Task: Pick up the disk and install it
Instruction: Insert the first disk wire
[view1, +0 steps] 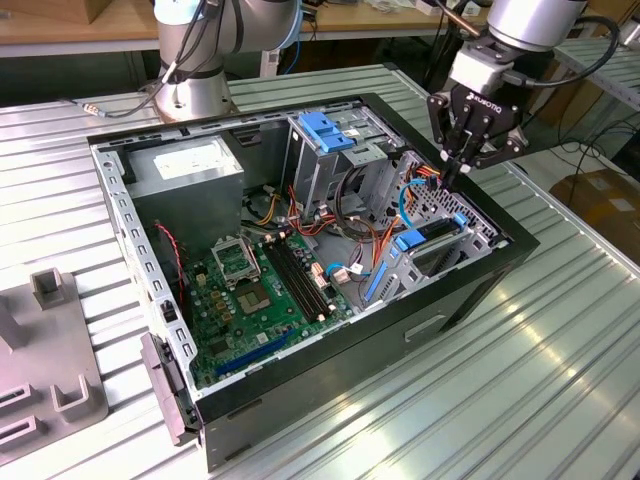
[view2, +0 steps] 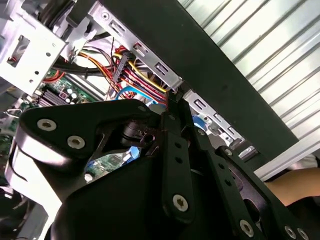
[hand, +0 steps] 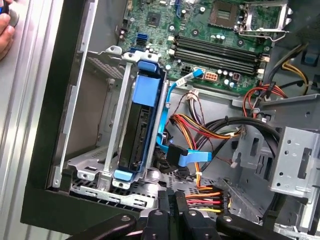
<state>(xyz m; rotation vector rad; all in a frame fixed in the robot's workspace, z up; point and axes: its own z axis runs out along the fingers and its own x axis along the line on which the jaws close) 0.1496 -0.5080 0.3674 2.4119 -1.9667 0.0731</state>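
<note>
Blue carrier rails show the disk (hand: 141, 125) already standing in its bay in the case (view1: 470, 290). Our gripper (view1: 463, 158) hovers just above with fingers closed on the coloured power cable's connector; we should check the seating squarely.

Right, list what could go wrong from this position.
1. The tool hangs just above the case's rim, gripping the coloured wire bundle; a descent might snag those wires.
2. The disk sits in its bay with a blue cable close alongside, which could get pinched.
3. A hand rests by the case, near the arm's path.
</note>
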